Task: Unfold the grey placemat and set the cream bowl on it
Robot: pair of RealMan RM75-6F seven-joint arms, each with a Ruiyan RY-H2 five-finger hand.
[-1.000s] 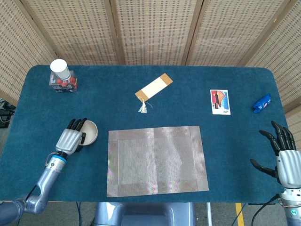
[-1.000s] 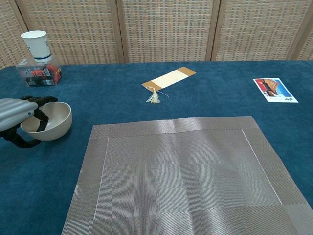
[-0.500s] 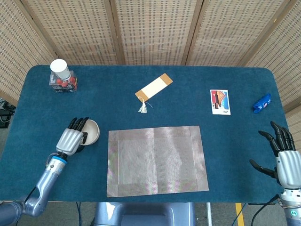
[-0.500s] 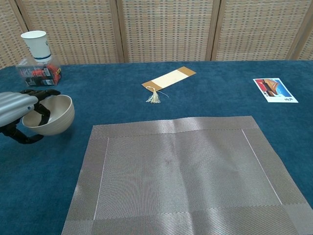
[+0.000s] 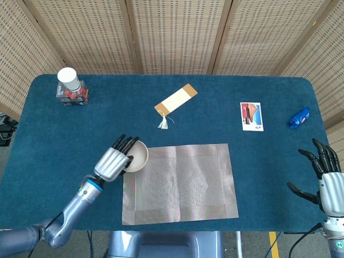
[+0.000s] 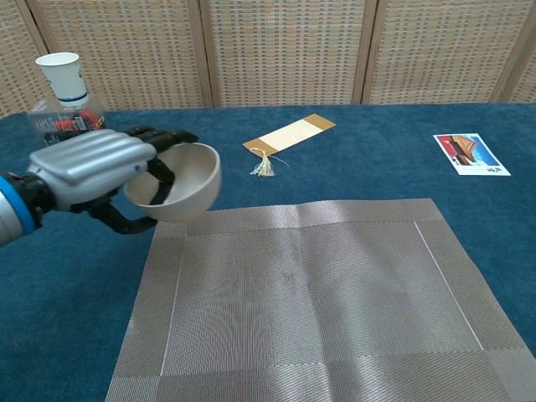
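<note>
The grey placemat [image 5: 179,183] lies unfolded and flat at the near middle of the blue table [image 5: 258,161], its long axis running left to right. Faint fold creases cross it. In the chest view its near edge is cut off by the frame.

The cream bowl [image 5: 135,156] is held off the table by the left hand [image 5: 112,161], fingers hooked over the rim and into the bowl, thumb under it. The bowl tilts, its mouth facing up and toward the hand. It hangs over the placemat's far left corner.

One second ago the bowl sat on the cloth well to the left of the placemat with the hand already at its rim; half a second ago it was just tipping up. Bowl and hand have since moved right to the placemat's corner.

The right hand [image 5: 327,180] hovers at the table's near right edge, fingers spread, holding nothing, about where it was before. It appears only in the head view, its wrist cut off by the frame.

The chest view hides part of the bowl's rim behind the fingers [image 6: 155,136].
</note>
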